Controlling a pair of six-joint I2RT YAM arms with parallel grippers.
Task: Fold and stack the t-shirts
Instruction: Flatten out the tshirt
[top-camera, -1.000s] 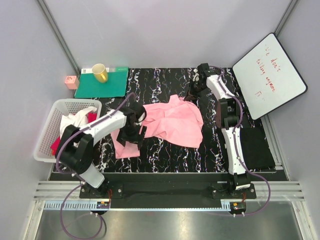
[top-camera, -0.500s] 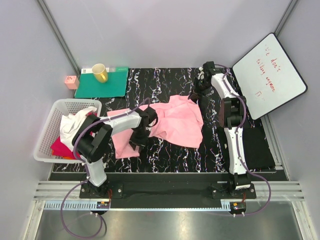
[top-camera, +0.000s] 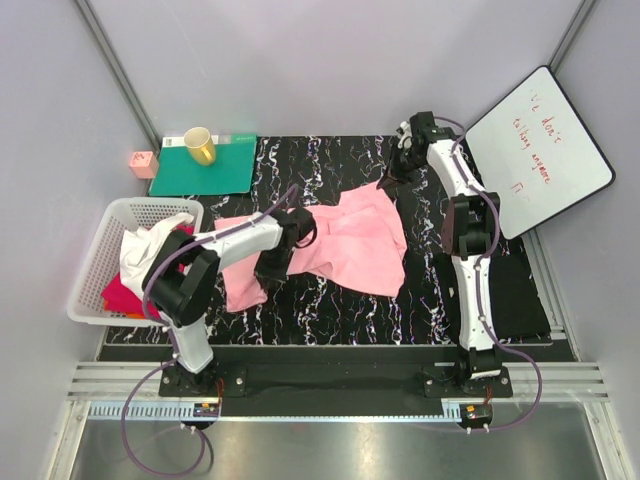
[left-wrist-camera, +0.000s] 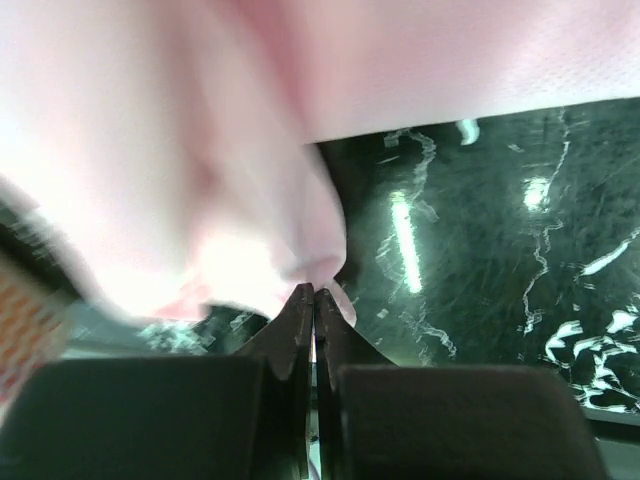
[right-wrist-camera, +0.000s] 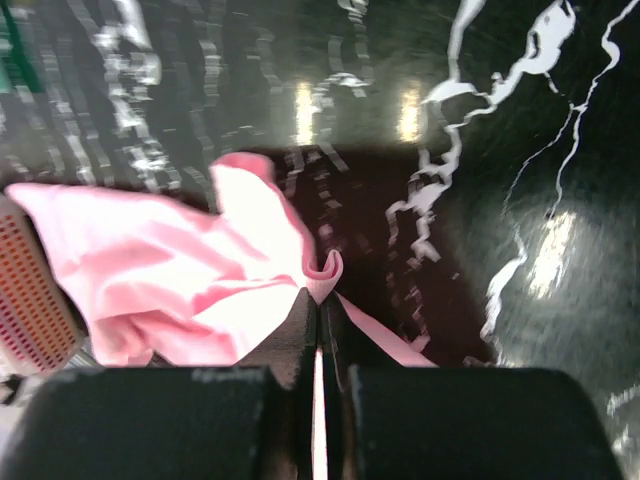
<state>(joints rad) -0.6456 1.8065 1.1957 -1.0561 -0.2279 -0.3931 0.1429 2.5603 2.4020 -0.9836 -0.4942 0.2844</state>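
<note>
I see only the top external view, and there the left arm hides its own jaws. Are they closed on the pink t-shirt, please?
Observer: Yes. In the left wrist view the left gripper has its jaws shut, with a fold of the pink t-shirt pinched at their tips.
Operator: And the right one, at the far edge?
Observer: The right wrist view shows the right gripper shut as well, on a small curled edge of the t-shirt.
Operator: Is that edge raised from the table?
Observer: It seems so. A dark shadow lies on the table just beyond the held edge, but I cannot tell how high it is.
</note>
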